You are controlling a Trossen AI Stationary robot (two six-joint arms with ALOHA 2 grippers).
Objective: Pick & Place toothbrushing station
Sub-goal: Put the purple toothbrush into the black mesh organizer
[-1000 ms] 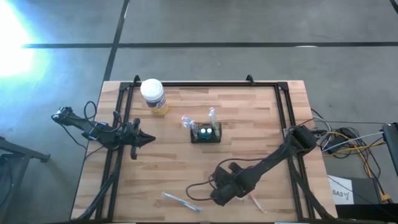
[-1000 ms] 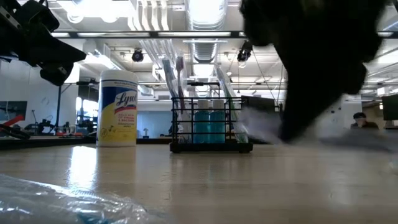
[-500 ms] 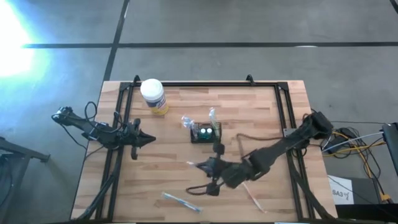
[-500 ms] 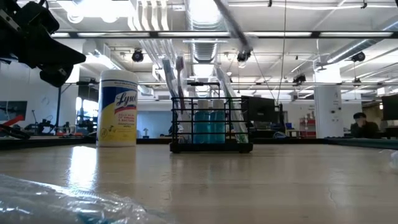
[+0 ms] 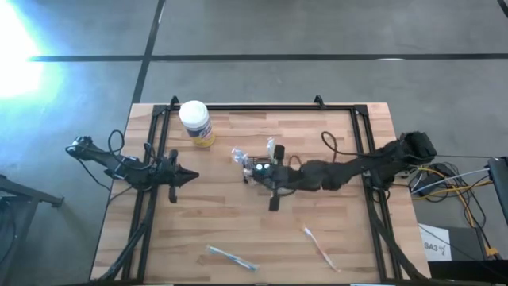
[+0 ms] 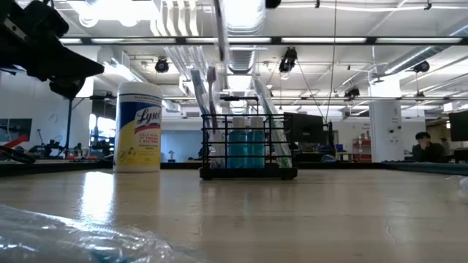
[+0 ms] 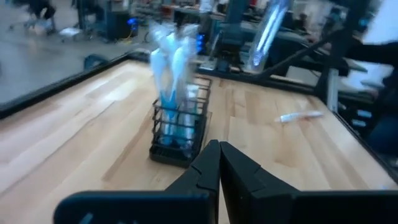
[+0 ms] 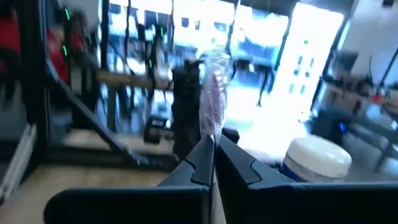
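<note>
The toothbrushing station (image 6: 248, 142), a small black wire holder with blue items and wrapped toothbrushes standing in it, rests on its base at mid-table (image 5: 255, 163). My right gripper (image 5: 258, 175) reaches level from the table's right side and hangs over the station's near side, shut on a clear-wrapped toothbrush (image 8: 214, 93). In the low view that toothbrush (image 6: 219, 33) shows slanting high above the station. My left gripper (image 5: 189, 176) waits shut near the table's left edge, holding nothing. My right gripper pinches the wrapped toothbrush above its lower end (image 8: 211, 134) between its two fingers. The fingers point level, toward the table's left. The toothbrush stands nearly upright, reaching above and below the fingers, lifted clear of the table and above the station.
A white-lidded yellow jar (image 5: 196, 123) stands at the far left. Two wrapped toothbrushes (image 5: 230, 257) (image 5: 317, 245) lie near the table's front edge. Black frame rails (image 5: 262, 106) run along the far and side edges. Crumpled clear wrapping (image 6: 66, 237) lies close to the low camera.
My right gripper has risen from near the table's front edge and gone toward the far edge, to above the station. It has tipped from pointing down to level. The wrapped toothbrush in it has been lifted clear of the table and turned upright.
</note>
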